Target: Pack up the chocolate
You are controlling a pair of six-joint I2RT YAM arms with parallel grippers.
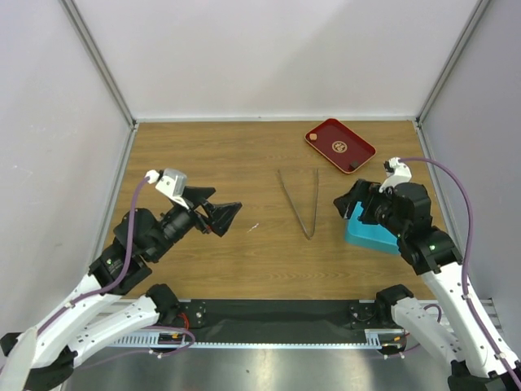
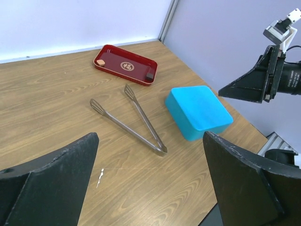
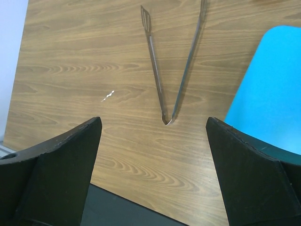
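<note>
At the far right of the tabletop [image 1: 212,155] — Student: what carries the chocolate [image 1: 310,138]?

Tutor: A dark red tray [image 1: 326,133] with a gold emblem. Two pieces can be made out in it. A tan piece [image 2: 100,61] lies at one end and a dark piece [image 2: 149,74] at the opposite end, well apart from each other.

Student: And the items nearer the arms?

Tutor: Metal tongs [image 1: 303,199] lie flat at centre, joined end toward the arm bases, blades spread toward the far wall. A teal box [image 2: 200,110] sits just beside them on the right, nearer the arms than the tray, its upward face plain teal. No chocolate shows on it.

Student: How does each tool stand?

Tutor: The left tool [image 1: 224,216] hangs above bare wood left of the tongs, fingers parted, with nothing between them. The right tool [image 1: 350,208] hovers at the box's left edge. In its wrist view the fingers [image 3: 61,155] are spread wide, framing the tongs' joined end and gripping nothing. Neither tool touches the chocolate.
</note>
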